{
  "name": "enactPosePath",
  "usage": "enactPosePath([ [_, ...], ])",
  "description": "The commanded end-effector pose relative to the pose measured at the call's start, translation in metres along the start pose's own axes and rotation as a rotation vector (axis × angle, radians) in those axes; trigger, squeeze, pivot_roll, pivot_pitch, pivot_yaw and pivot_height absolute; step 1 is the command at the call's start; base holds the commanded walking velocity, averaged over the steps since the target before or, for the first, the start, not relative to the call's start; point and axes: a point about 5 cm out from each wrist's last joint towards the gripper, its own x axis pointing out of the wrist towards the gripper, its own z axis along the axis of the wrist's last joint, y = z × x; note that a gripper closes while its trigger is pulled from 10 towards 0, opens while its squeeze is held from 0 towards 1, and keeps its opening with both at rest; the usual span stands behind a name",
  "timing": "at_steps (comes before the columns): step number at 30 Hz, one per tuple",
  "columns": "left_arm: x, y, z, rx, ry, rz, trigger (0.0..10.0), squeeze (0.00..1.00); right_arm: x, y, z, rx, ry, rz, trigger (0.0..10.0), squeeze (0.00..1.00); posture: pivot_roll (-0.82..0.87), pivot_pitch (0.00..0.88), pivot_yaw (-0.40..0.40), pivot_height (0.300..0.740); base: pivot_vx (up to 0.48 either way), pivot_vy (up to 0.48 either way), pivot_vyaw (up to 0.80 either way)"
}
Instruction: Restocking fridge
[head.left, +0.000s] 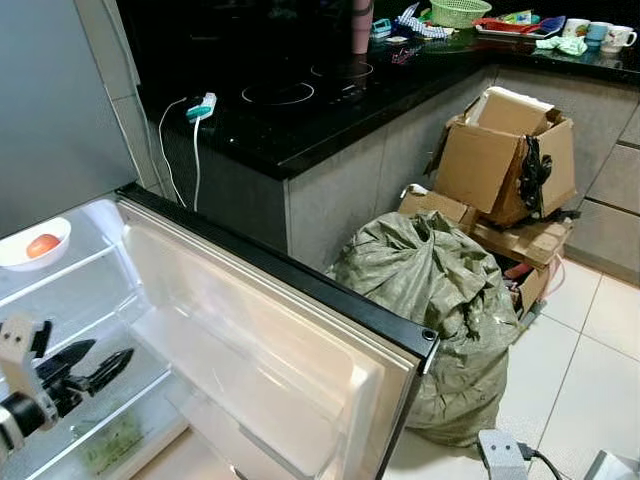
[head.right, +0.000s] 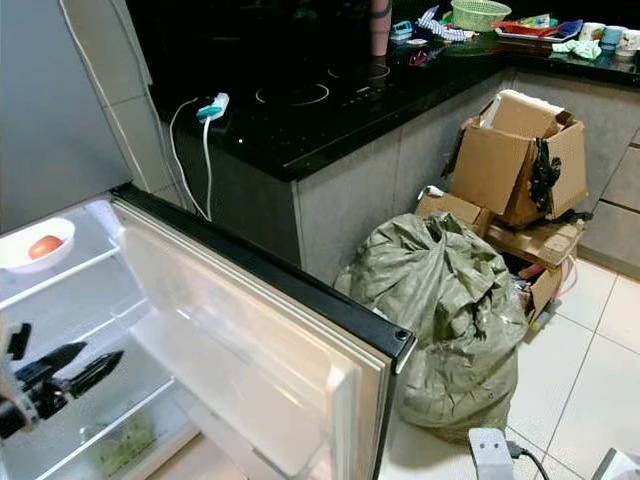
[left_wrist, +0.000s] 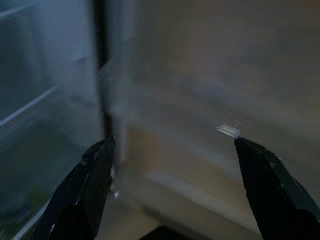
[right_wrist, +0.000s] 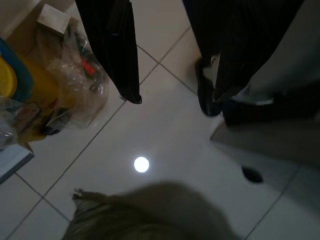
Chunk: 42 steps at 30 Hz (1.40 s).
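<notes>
Fridge (head.left: 60, 130): you are viewing its open compartment; the left gripper is reaching inside it, in front of the shelves.
Fridge door (head.left: 270, 350): it is standing swung wide open, just right of the left gripper.
Green sack (head.left: 440, 300): it is sitting on the tiled floor beyond the door, well apart from the left gripper.
Cardboard boxes (head.left: 505, 160): they are stacking up behind the sack.
Left gripper (head.left: 100, 362): you are seeing its fingers spread apart, holding nothing.
Right gripper (right_wrist: 175, 97): it is hanging over the floor tiles, fingers parted and empty.
White bowl (head.left: 30, 245): it is resting on the shelf above the left gripper.
Tomato (head.left: 42, 245): it is lying inside the bowl.
</notes>
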Motion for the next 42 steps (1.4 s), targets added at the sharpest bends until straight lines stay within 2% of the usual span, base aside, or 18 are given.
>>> enactPosePath([
  [1,-0.008,0.003,-0.021,-0.063,0.016,0.093,10.0,0.00,0.000,-0.004,0.007,0.042,-0.035,-0.020,10.0,0.00,-0.04,0.022,0.008,0.740,0.000,0.000,0.00],
  [5,-0.019,0.002,-0.053,-0.141,0.081,0.203,10.0,0.00,0.001,-0.005,0.013,0.032,-0.046,-0.042,10.0,0.00,-0.04,0.022,0.008,0.740,0.000,0.000,0.00],
  [6,-0.019,0.002,-0.053,-0.141,0.081,0.203,10.0,0.00,0.001,-0.005,0.013,0.032,-0.046,-0.042,10.0,0.00,-0.04,0.022,0.008,0.740,0.000,0.000,0.00],
  [9,-0.027,-0.014,-0.091,-0.207,0.174,0.253,10.0,0.00,0.002,-0.006,0.016,-0.027,-0.045,-0.099,10.0,0.00,-0.04,0.022,0.001,0.740,0.000,0.000,0.00],
  [12,-0.030,-0.023,-0.108,-0.234,0.225,0.264,10.0,0.00,0.002,-0.006,0.016,-0.036,-0.046,-0.117,10.0,0.00,-0.04,0.022,0.001,0.740,0.000,0.000,0.00],
  [13,-0.035,-0.035,-0.128,-0.260,0.299,0.289,10.0,0.00,0.002,-0.005,0.014,-0.067,-0.028,-0.129,10.0,0.00,-0.04,0.019,-0.002,0.740,0.000,0.000,0.00],
  [15,-0.035,-0.035,-0.128,-0.260,0.299,0.289,10.0,0.00,0.002,-0.005,0.014,-0.067,-0.028,-0.129,10.0,0.00,-0.04,0.019,-0.002,0.740,0.000,0.000,0.00],
  [17,-0.047,-0.059,-0.168,-0.291,0.476,0.377,10.0,0.00,0.001,-0.003,0.003,-0.117,0.016,-0.136,10.0,0.00,-0.04,0.013,-0.003,0.740,0.000,0.000,0.00],
  [18,-0.047,-0.059,-0.168,-0.291,0.476,0.377,10.0,0.00,0.001,-0.003,0.003,-0.117,0.016,-0.136,10.0,0.00,-0.04,0.013,-0.003,0.740,0.000,0.000,0.00],
  [20,-0.063,-0.085,-0.200,-0.329,0.638,0.452,10.0,0.00,-0.002,-0.003,-0.013,-0.146,0.063,-0.156,10.0,0.00,-0.04,0.006,-0.009,0.740,0.000,0.000,0.00],
  [21,-0.063,-0.085,-0.200,-0.329,0.638,0.452,10.0,0.00,-0.002,-0.003,-0.013,-0.146,0.063,-0.156,10.0,0.00,-0.04,0.006,-0.009,0.740,0.000,0.000,0.00],
  [23,-0.073,-0.100,-0.215,-0.357,0.719,0.485,10.0,0.00,-0.005,-0.005,-0.024,-0.157,0.095,-0.173,10.0,0.00,-0.05,0.000,-0.013,0.740,0.000,0.000,0.00],
  [26,-0.080,-0.106,-0.223,-0.332,0.785,0.498,10.0,0.00,-0.006,-0.006,-0.030,-0.159,0.116,-0.174,10.0,0.00,-0.05,0.000,-0.016,0.740,0.000,0.000,0.00],
  [27,-0.087,-0.112,-0.229,-0.271,0.851,0.482,10.0,0.00,-0.008,-0.007,-0.037,-0.162,0.145,-0.163,10.0,0.00,-0.05,0.000,-0.016,0.740,0.000,0.000,0.00],
  [32,-0.091,-0.122,-0.235,-0.260,0.903,0.428,10.0,0.00,-0.010,-0.007,-0.043,-0.170,0.174,-0.142,10.0,0.00,-0.05,0.000,-0.017,0.740,0.000,0.000,0.00],
  [38,-0.081,-0.123,-0.232,-0.235,0.890,0.401,10.0,0.00,-0.008,-0.006,-0.040,-0.146,0.164,-0.126,10.0,0.00,-0.05,0.000,-0.018,0.740,0.000,0.000,0.00],
  [39,-0.072,-0.124,-0.230,-0.185,0.893,0.370,10.0,0.00,-0.007,-0.003,-0.037,-0.136,0.156,-0.111,10.0,0.00,-0.05,0.000,-0.019,0.740,-0.270,0.000,0.00],
  [42,-0.066,-0.126,-0.228,-0.157,0.893,0.355,10.0,0.00,-0.006,0.001,-0.034,-0.126,0.147,-0.096,10.0,0.00,-0.05,0.000,-0.015,0.740,-0.270,0.000,0.00],
])
